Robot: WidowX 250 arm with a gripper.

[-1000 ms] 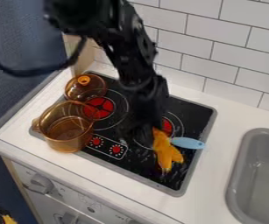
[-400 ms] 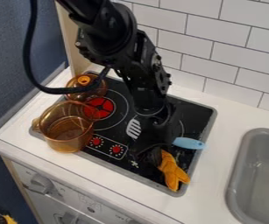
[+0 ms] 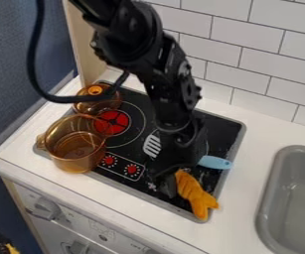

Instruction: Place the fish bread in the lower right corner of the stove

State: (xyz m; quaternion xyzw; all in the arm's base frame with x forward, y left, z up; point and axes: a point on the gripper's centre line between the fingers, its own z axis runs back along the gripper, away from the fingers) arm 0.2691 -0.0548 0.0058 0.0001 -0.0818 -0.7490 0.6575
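Fish bread (image 3: 197, 196), orange, is seen at the lower right corner of the stove (image 3: 146, 187), laid at a slant. Its upper end is placed right against the right side of the black gripper (image 3: 166, 184); its forked tail end is pointed down and right, over the metal edge near the corner. Most of its length is left exposed, outside the gripper, on the lower right. How far the gripper is opened cannot be told, black on black; whether the upper end is gripped or only touched cannot be told either. The gripper is pointed down over the right part of the stove, with the arm (image 3: 141, 54) extended from the top edge.

Slotted spatula head (image 3: 152, 145) is seen just left of the gripper, pale blue handle (image 3: 214, 162) on the right, above the fish bread; the stretch between is hidden by the gripper. Transparent amber pot (image 3: 76, 151) is set at the stove's left edge, amber lid with orange knob (image 3: 96, 101) behind it. Grey sink (image 3: 266, 198) is set in the white counter (image 3: 244, 198), right of the stove.
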